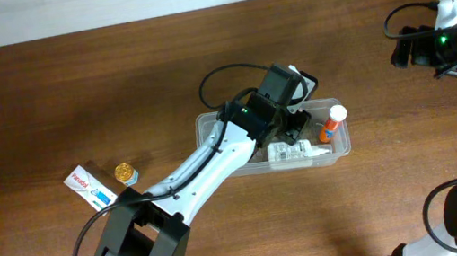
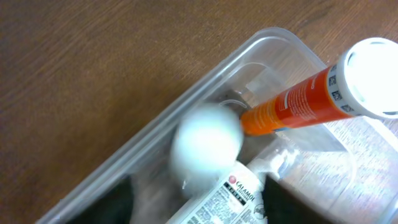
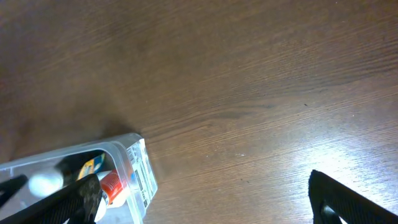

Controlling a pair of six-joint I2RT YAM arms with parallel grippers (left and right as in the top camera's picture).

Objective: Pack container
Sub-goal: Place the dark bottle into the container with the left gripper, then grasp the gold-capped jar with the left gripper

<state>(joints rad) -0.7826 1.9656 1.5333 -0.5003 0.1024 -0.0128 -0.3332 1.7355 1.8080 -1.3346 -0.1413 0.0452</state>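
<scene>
The clear container (image 1: pixel 207 124) lies mid-table. Inside it an orange tube with a white cap (image 1: pixel 332 123) leans at the right end, and a white labelled bottle (image 1: pixel 291 152) lies along the front wall. My left gripper (image 1: pixel 294 121) hangs over the tub's inside. In the left wrist view its jaws stand apart around the white bottle (image 2: pixel 239 196), with a blurred white round shape (image 2: pixel 205 146) just above it and the orange tube (image 2: pixel 298 102) beyond. My right gripper (image 1: pixel 408 51) is far off at the back right, open and holding nothing (image 3: pixel 205 186).
Left of the tub, a small white and blue box (image 1: pixel 90 187) and a gold round cap (image 1: pixel 125 172) lie on the brown wooden table (image 1: pixel 25 104). The container's labelled end wall (image 3: pixel 140 171) shows at the lower left of the right wrist view.
</scene>
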